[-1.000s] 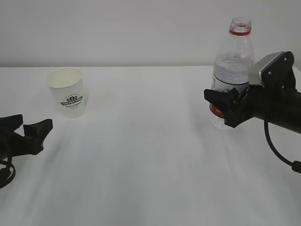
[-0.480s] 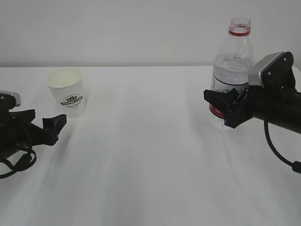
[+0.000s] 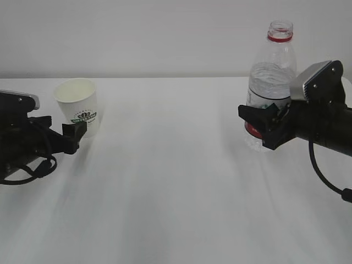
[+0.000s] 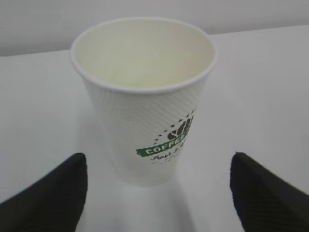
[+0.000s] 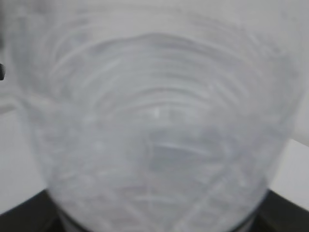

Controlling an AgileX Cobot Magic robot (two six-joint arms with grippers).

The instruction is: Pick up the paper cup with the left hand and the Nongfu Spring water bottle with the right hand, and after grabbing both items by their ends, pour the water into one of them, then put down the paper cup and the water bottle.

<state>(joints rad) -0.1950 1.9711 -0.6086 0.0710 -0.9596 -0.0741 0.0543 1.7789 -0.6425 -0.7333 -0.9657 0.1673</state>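
Left hand (image 3: 69, 137) sits low on the white table (image 3: 176, 181) at the scene's left, its jaws spread wide and holding nothing. The paper cup (image 3: 81, 107) stands upright just ahead of it, slightly farther and to the right. In the left wrist view the cup (image 4: 145, 96) is centred between the two dark fingertips (image 4: 53, 193), with clear table showing on both sides — framed, but not touched. Its long axis runs vertical, mouth up, the inside cream and seemingly dry. So the coming move probably turns on a short straight advance toward the cup's lower body, then a squeeze across its width; any sideways drift would likely nudge so light a cup over.

Far across at the right, the right hand (image 3: 264, 124) is clamped on the Nongfu Spring water bottle (image 3: 270, 77) around its red-labelled lower part. That bottle stands upright, uncapped, and in the right wrist view its ribbed clear wall (image 5: 154, 135) fills the picture between the jaws. Whether its base rests on the table I cannot tell. Cup and bottle are well apart — each arm is nearest its own thing.
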